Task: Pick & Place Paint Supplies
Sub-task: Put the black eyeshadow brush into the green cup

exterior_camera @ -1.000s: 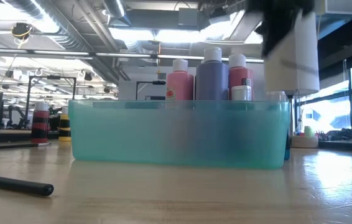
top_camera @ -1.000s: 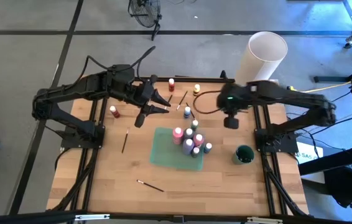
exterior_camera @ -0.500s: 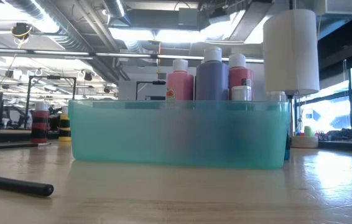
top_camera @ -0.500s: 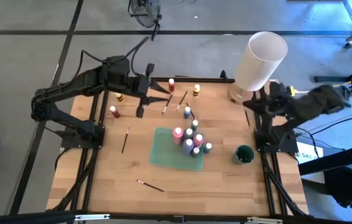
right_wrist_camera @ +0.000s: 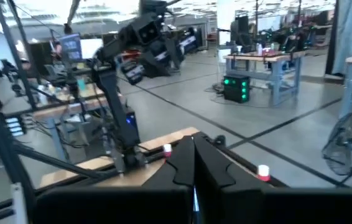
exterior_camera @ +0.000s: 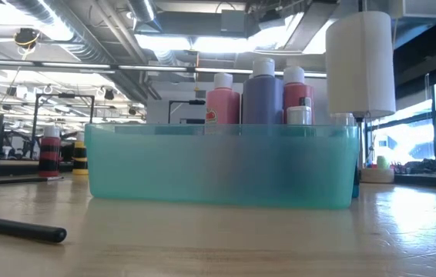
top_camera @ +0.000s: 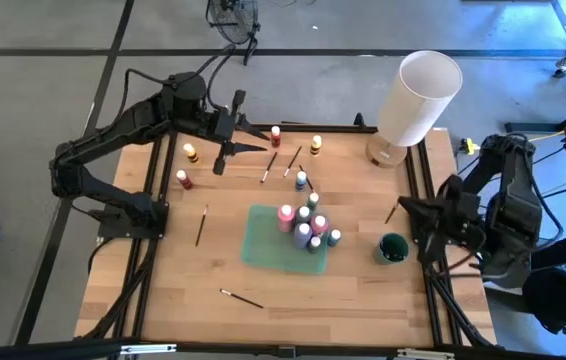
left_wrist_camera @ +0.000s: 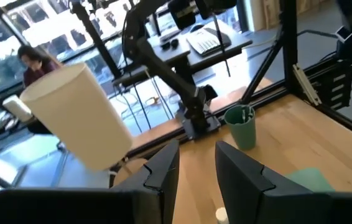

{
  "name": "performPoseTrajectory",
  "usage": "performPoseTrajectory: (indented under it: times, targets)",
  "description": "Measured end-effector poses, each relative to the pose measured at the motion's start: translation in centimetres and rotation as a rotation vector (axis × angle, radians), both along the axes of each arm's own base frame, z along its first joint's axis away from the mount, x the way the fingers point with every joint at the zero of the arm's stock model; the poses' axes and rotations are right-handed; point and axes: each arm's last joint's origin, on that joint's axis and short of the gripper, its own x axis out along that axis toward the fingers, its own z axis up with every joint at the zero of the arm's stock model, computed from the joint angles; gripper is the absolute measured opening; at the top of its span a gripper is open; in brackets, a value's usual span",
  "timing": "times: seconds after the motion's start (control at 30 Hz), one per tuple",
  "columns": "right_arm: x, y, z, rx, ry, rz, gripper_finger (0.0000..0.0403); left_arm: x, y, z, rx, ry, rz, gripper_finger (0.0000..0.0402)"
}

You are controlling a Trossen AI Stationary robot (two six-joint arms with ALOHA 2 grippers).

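A teal tray [top_camera: 263,240] lies mid-table, with several paint bottles [top_camera: 308,228] standing in its right part; the low view shows the pink [exterior_camera: 222,100] and purple [exterior_camera: 263,92] ones above the tray wall [exterior_camera: 222,165]. Loose bottles stand behind it: red [top_camera: 276,133], yellow [top_camera: 316,145], blue [top_camera: 301,180], yellow-black [top_camera: 191,153], dark red [top_camera: 183,180]. Loose brushes [top_camera: 201,225] [top_camera: 241,298] [top_camera: 268,168] lie flat. My left gripper [top_camera: 263,142] [left_wrist_camera: 196,162] is open, just left of the red bottle. My right gripper [top_camera: 403,204] [right_wrist_camera: 193,158] is at the table's right edge, shut on a thin brush [top_camera: 391,212]. My right gripper pinches the thin brush by one end [top_camera: 398,206] between its two shut fingers. The brush sticks out past the fingertips, slanting toward the table's near-left, with its free end [top_camera: 386,219] over the wood behind the green cup. The wrist view hides the place of contact.
A green cup [top_camera: 393,247] stands near the right edge. A large white cylinder [top_camera: 418,95] stands at the far right corner. A dark brush handle [exterior_camera: 18,227] lies close to the low camera. Bare wood stretches along the near side and left of the tray.
My right arm has swung from above the far middle of the table to the right edge and toward the near side, and the brush has moved with it. My left gripper has moved toward the far edge and turned, ending beside the red bottle.
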Motion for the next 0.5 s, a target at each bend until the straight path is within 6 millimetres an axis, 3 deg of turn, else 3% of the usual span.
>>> performPoseTrajectory:
  times: [0.3,0.5]
  targets:
    - [0.1,2.4,-0.9,0.053,-0.029,0.042,0.0,-0.4,0.8,0.0,0.004,-0.015,-0.045,0.0098]
    - [-0.5,2.7,-0.9,0.02,-0.004,0.087,0.0,-0.4,0.9,0.0,-0.005,-0.012,-0.049,0.0098]
